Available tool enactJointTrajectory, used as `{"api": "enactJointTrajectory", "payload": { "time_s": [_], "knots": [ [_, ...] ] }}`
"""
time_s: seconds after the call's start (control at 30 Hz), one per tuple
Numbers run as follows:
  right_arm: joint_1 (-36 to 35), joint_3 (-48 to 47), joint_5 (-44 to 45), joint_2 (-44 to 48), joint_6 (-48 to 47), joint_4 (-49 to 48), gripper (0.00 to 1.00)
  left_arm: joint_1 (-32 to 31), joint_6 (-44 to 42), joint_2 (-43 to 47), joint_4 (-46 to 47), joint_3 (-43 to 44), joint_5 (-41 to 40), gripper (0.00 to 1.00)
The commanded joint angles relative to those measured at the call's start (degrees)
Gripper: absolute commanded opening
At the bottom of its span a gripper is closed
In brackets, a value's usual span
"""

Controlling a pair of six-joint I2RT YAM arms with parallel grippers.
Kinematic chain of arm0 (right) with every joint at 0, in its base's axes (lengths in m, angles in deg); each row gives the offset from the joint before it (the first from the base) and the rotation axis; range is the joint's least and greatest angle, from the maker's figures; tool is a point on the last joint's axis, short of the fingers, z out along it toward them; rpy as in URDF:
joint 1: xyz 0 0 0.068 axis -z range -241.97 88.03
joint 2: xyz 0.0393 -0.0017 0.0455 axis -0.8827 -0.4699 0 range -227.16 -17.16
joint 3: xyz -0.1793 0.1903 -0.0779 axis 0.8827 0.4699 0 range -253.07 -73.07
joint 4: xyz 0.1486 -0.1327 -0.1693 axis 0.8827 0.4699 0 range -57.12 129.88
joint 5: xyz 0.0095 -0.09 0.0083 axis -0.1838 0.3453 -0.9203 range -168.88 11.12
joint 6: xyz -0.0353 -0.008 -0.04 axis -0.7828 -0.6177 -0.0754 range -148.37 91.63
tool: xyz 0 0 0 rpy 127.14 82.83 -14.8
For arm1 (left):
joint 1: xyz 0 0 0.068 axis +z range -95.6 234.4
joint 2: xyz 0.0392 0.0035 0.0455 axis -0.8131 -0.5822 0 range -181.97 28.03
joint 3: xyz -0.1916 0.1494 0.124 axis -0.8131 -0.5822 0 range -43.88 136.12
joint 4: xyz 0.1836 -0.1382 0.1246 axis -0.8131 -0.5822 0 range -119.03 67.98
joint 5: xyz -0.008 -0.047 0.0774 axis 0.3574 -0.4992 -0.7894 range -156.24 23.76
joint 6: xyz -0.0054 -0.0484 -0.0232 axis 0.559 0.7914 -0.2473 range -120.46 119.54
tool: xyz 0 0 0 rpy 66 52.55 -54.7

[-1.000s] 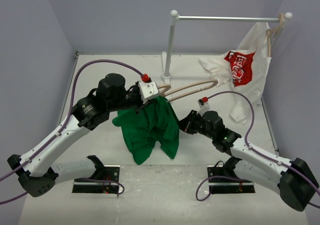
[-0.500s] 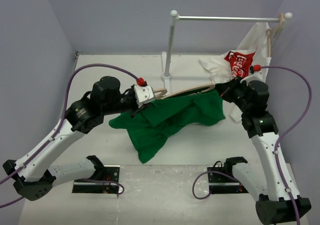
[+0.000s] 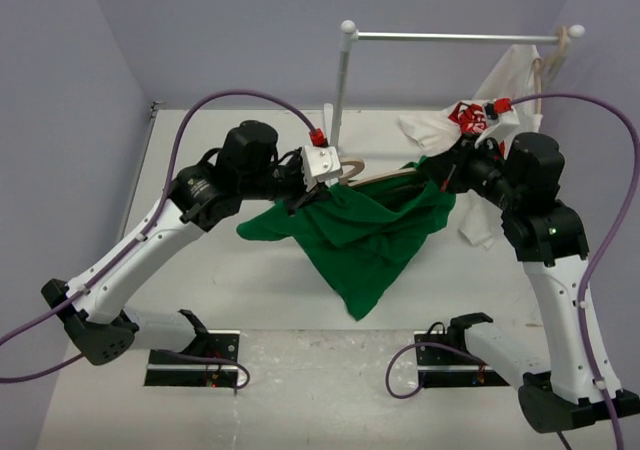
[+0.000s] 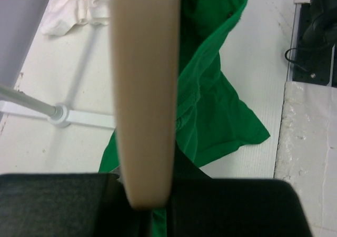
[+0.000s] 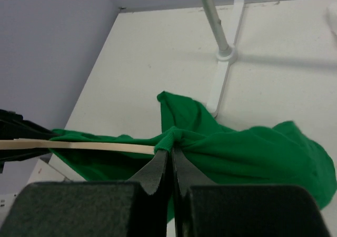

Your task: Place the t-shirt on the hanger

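Observation:
The pale wooden hanger (image 3: 385,178) hangs in the air over the middle of the table, and my left gripper (image 3: 325,170) is shut on it near its hook. Seen from the left wrist, the hanger (image 4: 145,89) is a wide beige bar running up from the left gripper (image 4: 152,210). The green t-shirt (image 3: 370,235) is draped over the hanger and hangs down to the table. My right gripper (image 3: 440,170) is shut on a bunched edge of the t-shirt (image 5: 253,152) at the hanger's right end. In the right wrist view the right gripper (image 5: 171,150) pinches that fold right beside the hanger (image 5: 79,146).
A white clothes rack stands at the back, with its upright pole (image 3: 340,90) and top bar (image 3: 450,37). A white shirt with a red logo (image 3: 500,140) hangs from the bar's right end, close behind my right arm. The rack's foot (image 4: 63,116) lies under the hanger.
My right gripper has swung from low centre up to the right, stretching the t-shirt along the hanger. The left gripper has moved the hanger a little right.

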Motion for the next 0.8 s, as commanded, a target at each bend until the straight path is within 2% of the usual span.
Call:
{"api": "enactJointTrajectory", "payload": {
  "time_s": [0.0, 0.07, 0.17, 0.3, 0.5, 0.6, 0.67, 0.77],
  "knots": [
    [-4.40, -4.45, -4.24, -3.44, -3.30, 3.59, 0.00, 0.26, 0.83, -3.26, 3.05, 7.21, 7.76, 0.00],
    [-6.93, -4.36, -3.29, -4.04, -2.58, 2.86, 0.00, 0.26, 1.56, -3.88, 4.79, 6.85, 10.72, 0.00],
    [-9.64, -5.32, -2.10, -5.67, -1.74, 3.00, 0.00, 0.26, 3.61, -4.30, 8.50, 4.15, 10.38, 0.00],
    [-13.84, -5.12, 2.45, -6.04, 1.55, 2.27, 0.00, 0.52, 11.72, -5.58, 15.37, 0.10, -0.98, 0.00],
    [-15.83, 6.75, 13.67, 3.16, 10.81, -7.92, 0.00, 0.98, 19.97, -6.24, 21.75, -3.75, -6.11, 0.00],
    [-16.65, 12.57, 18.66, 7.44, 13.68, -11.07, 0.00, 1.18, 21.75, -6.58, 21.33, -3.01, -10.91, 0.00],
    [-16.76, 14.52, 20.80, 9.79, 14.31, -11.99, 0.00, 1.55, 21.72, -6.90, 20.38, -2.37, -11.07, 0.00],
    [-16.71, 17.74, 21.44, 11.91, 14.90, -13.78, 0.00, 1.93, 21.23, -7.25, 19.29, -1.70, -7.07, 0.00]
  ]
}}
